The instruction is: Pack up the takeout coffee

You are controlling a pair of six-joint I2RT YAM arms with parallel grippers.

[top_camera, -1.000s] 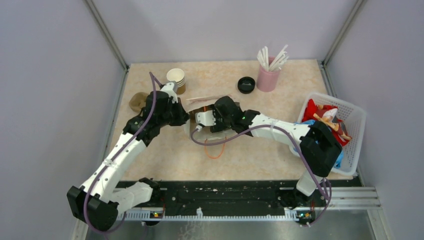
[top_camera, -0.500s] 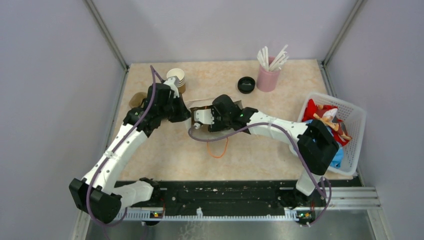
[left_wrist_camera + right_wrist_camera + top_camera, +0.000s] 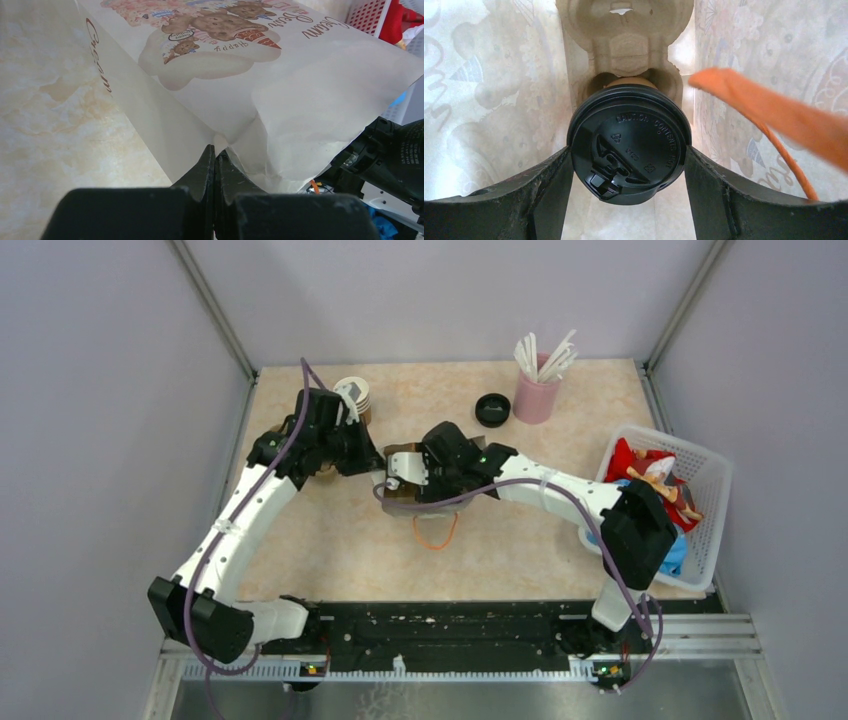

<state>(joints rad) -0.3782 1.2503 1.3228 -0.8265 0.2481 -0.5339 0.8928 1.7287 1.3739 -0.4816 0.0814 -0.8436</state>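
Inside the paper bag [image 3: 489,100]: right claw [image 3: 626,170] clamped on the takeout coffee [image 3: 626,145].
Its fingers [image 3: 544,195] press both sides of the lid [image 3: 639,125]; cup is at the well of the pulp carrier [image 3: 624,35], seated or not unclear. Orange cord [image 3: 769,112] crosses to the right. On the bag's edge, left claw [image 3: 215,167] pinched shut.

A robot lab cell: plain grey panel walls [image 3: 450,290], aluminium frame posts [image 3: 214,312], marble-look tabletop [image 3: 340,550], mounting rail [image 3: 450,668].
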